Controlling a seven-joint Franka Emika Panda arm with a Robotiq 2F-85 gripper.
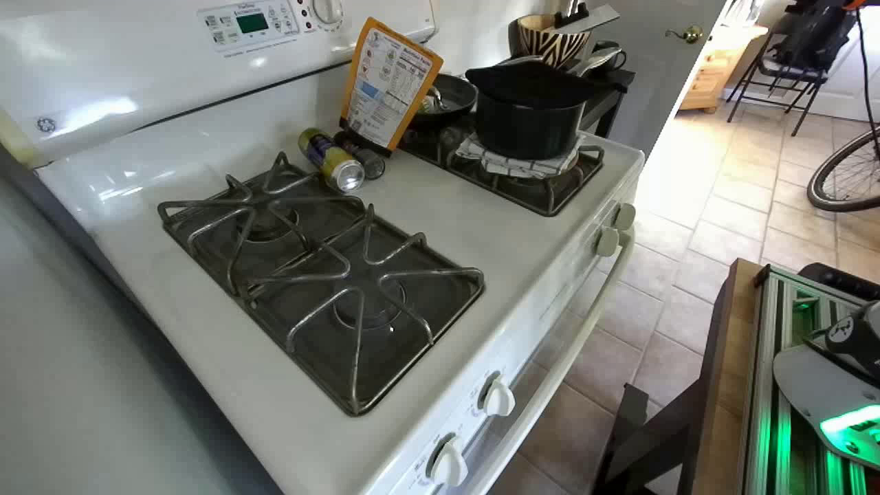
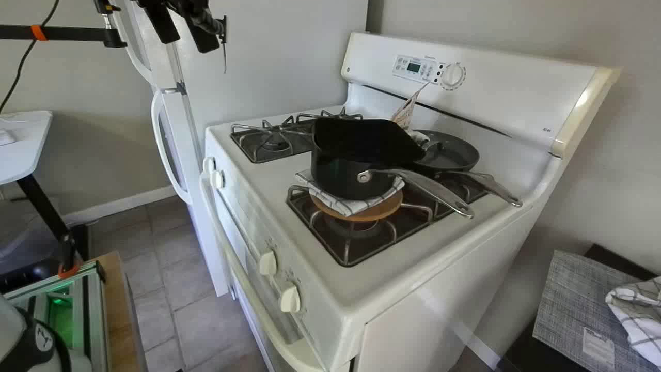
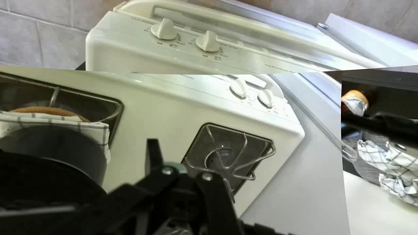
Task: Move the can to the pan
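Yellow can (image 1: 323, 152) on its side, silvery end facing front, on white stovetop counter (image 1: 433, 199), just beside dark cylinder (image 1: 368, 158). Well apart from gripper (image 2: 187, 44), which hangs high in an exterior view, fridge (image 2: 294, 67) behind. Jaws clearly parted, nothing held. Can visible in an exterior view only; wooden board (image 2: 386, 205) under pan (image 2: 341, 175) and checked cloth (image 2: 339, 205) plain in an exterior view. Pan in both exterior views and wrist view; picture there broken into patches, jaw spread hard to read.
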